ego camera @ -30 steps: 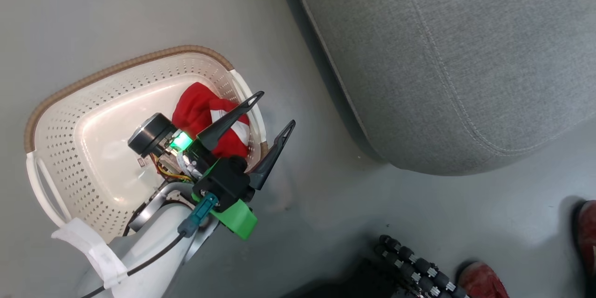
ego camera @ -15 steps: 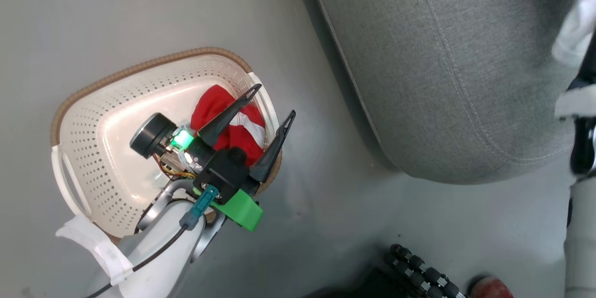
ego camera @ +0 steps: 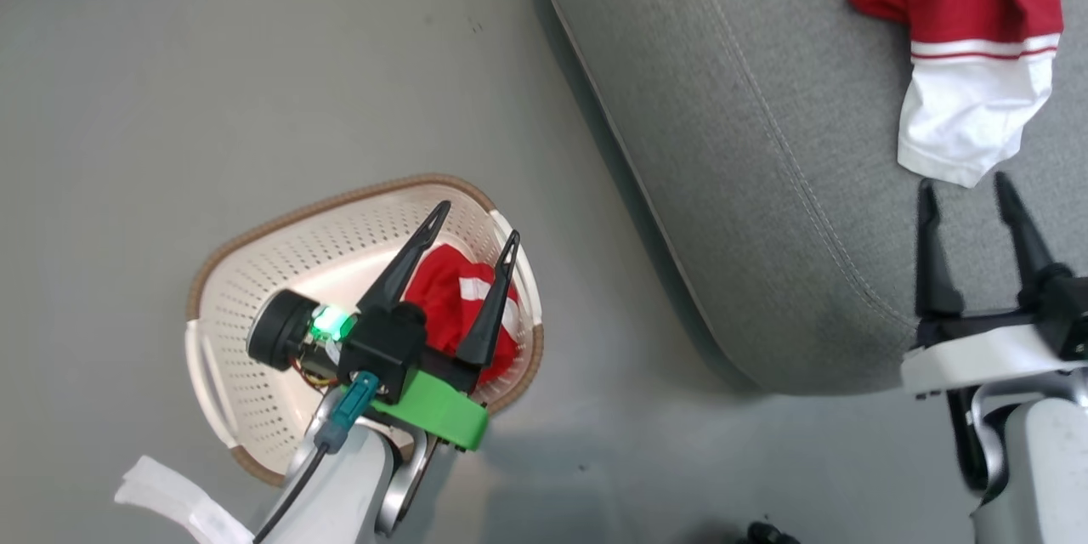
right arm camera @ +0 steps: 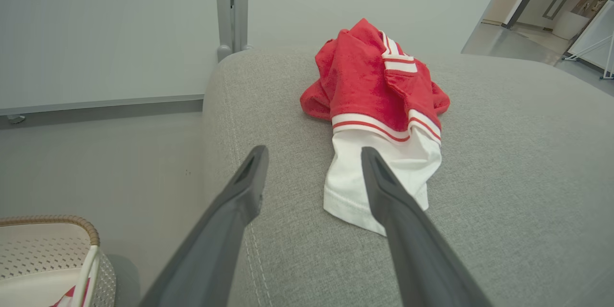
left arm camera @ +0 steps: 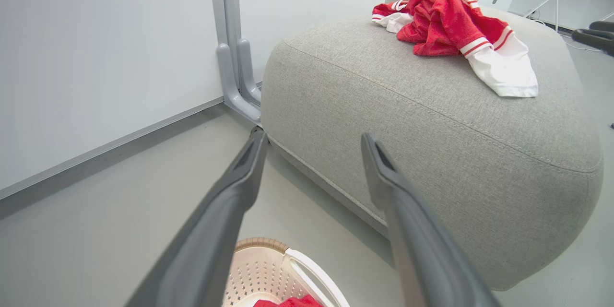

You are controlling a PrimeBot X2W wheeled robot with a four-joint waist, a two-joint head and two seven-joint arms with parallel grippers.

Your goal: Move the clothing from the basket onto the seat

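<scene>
One piece of the clothing, red with a white panel and striped trim (ego camera: 969, 34) (left arm camera: 455, 33) (right arm camera: 383, 105), lies crumpled on the grey seat (ego camera: 765, 144) (left arm camera: 407, 129) (right arm camera: 503, 177). My right gripper (ego camera: 964, 182) (right arm camera: 314, 151) is open and empty over the seat's near edge, its tips just short of the white hem. A second red and white garment (ego camera: 450, 297) (left arm camera: 288, 302) sits in the cream basket (ego camera: 280, 272) (left arm camera: 268, 268) (right arm camera: 43, 249) on the floor. My left gripper (ego camera: 477, 219) (left arm camera: 314, 136) hangs open above that garment, holding nothing.
The basket stands on grey floor a short way left of the seat. Behind the seat is a white wall panel with a grey metal post foot (left arm camera: 235, 72). A dark object (ego camera: 765, 534) shows at the bottom edge of the head view.
The head camera has shifted. My right gripper has come into view over the seat, opened and let go of the red and white garment, which now lies there. The left gripper stays open over the basket.
</scene>
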